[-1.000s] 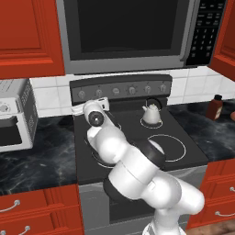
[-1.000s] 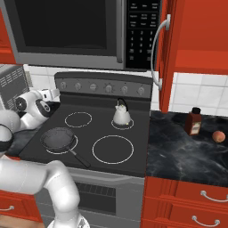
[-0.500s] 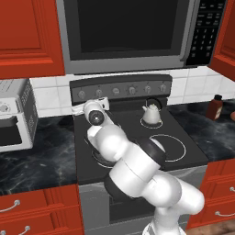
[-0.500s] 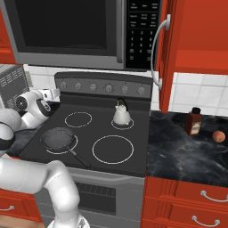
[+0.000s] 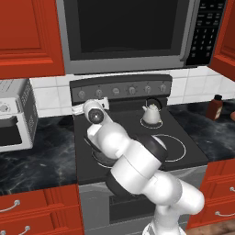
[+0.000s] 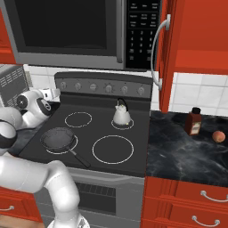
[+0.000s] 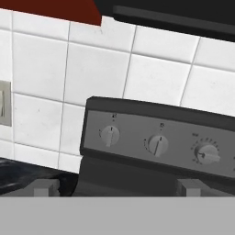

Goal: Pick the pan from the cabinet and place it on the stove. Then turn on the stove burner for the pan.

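The pan (image 6: 58, 138) sits on the stove's (image 6: 133, 164) front-left ring; my gripper (image 7: 117, 186), wide open and empty, faces the leftmost knob (image 7: 109, 135), which I'll turn next.

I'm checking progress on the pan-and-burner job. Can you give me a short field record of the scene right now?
pan: on the front left ring of the stove, handle toward the front
stove: glass top, knob row at the back
kettle: white, on the back right ring
gripper: open, empty, facing the leftmost knobs
knobs: three in hand view
counter right: brown bottle
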Robot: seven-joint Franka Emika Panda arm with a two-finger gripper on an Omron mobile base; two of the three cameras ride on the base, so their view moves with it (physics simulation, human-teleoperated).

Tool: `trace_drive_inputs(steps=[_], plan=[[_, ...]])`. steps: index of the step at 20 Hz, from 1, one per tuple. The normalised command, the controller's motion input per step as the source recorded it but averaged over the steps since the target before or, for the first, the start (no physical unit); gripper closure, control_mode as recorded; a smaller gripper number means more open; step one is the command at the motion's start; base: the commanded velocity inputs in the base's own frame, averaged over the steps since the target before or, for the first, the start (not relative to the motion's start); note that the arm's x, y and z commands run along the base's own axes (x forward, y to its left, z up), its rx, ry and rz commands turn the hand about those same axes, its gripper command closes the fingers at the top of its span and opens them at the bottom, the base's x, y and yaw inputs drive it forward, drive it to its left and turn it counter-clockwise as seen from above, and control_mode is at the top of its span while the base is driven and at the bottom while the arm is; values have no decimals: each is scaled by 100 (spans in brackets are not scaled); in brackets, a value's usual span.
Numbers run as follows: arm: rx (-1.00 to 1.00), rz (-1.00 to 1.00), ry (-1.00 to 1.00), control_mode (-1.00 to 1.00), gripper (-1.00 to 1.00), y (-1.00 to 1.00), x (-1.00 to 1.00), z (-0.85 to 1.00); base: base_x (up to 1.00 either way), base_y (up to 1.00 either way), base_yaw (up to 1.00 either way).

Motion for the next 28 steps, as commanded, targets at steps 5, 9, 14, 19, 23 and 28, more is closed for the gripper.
trace_drive_inputs(steps=[5,9,14,19,23,28], plan=[[0,0,2,-100,-100,0,6,-1,0,0,0],[0,0,1,-100,-100,0,2,0,0,0,0],[0,0,0,-100,-100,0,1,0,0,0,0],[0,0,0,-100,-100,0,5,-1,0,0,0],[0,0,0,-100,-100,0,13,0,0,0,0],[0,0,0,-100,-100,0,19,0,0,0,0]])
